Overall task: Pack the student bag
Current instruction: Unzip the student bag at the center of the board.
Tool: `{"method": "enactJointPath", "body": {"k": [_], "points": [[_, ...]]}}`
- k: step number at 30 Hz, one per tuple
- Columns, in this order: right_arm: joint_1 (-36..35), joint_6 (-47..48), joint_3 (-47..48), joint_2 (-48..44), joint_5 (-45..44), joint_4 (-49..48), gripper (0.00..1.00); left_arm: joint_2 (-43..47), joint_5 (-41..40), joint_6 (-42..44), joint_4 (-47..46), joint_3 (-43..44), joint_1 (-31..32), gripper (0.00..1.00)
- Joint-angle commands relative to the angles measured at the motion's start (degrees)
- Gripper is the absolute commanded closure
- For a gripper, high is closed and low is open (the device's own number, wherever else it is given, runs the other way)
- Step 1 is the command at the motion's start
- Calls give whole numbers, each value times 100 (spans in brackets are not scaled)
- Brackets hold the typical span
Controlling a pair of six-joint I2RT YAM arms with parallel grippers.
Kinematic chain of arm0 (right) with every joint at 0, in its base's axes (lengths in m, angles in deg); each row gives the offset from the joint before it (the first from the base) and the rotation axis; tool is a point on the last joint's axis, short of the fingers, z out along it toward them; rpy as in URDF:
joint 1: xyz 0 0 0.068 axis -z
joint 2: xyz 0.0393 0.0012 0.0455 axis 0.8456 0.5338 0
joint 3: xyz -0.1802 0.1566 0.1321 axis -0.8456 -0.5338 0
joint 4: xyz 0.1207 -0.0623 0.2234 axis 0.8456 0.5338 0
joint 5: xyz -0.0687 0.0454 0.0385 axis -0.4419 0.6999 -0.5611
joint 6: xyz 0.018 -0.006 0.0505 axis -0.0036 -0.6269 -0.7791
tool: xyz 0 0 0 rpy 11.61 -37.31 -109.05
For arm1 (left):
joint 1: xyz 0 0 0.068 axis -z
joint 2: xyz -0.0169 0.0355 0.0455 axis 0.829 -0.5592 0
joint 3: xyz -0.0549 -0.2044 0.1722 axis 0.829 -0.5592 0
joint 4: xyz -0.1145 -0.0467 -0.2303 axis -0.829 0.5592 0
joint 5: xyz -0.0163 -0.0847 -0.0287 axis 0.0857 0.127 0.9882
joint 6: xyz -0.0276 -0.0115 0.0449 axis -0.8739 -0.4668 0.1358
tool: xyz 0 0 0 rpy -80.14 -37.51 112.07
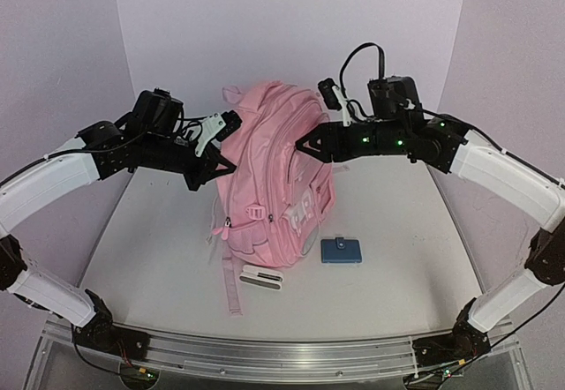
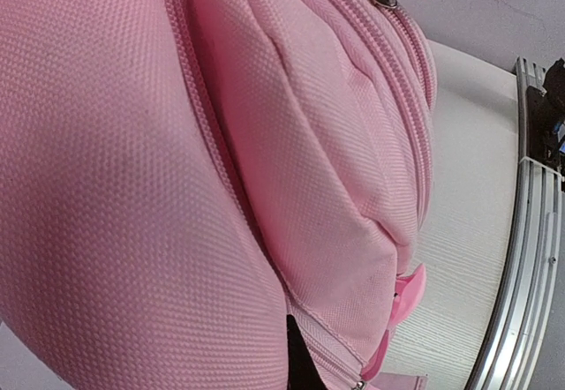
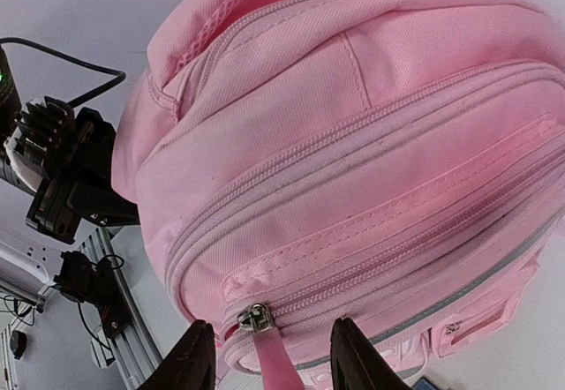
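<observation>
The student bag [image 1: 269, 178] stands in the middle of the table [image 1: 406, 222], its top toward the far edge. The right gripper [image 3: 272, 359] sits at the bag's right side with its fingers [image 3: 192, 359] apart. The zip slider [image 3: 255, 318] and its pink pull tab [image 3: 279, 365] lie between them, neither finger visibly touching. The left gripper [image 1: 221, 162] is closed against the bag's left side; one dark finger [image 2: 298, 363] presses into a seam there, but whether it pinches fabric cannot be told.

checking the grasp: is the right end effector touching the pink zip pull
Apart. Right wrist view: the pink fabric zip pull hangs between the right end effector's fingers, gaps both sides.
</observation>
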Motion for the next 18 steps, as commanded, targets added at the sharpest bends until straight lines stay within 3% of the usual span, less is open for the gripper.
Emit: {"method": "enactJointPath", "body": {"k": [1,7,14,18], "points": [[5,-31,175,1,261,35,56,24,-7,96,574,-44,-58,100],[2,-96,87,-100,404,37,56,34,19,67,481,-107,-58,100],[5,-93,134,-75,297,82,71,7,-14,63,487,-112,-68,100],[4,-50,137,-59,317,143,73,7,-4,45,487,-100,-77,100]]}}
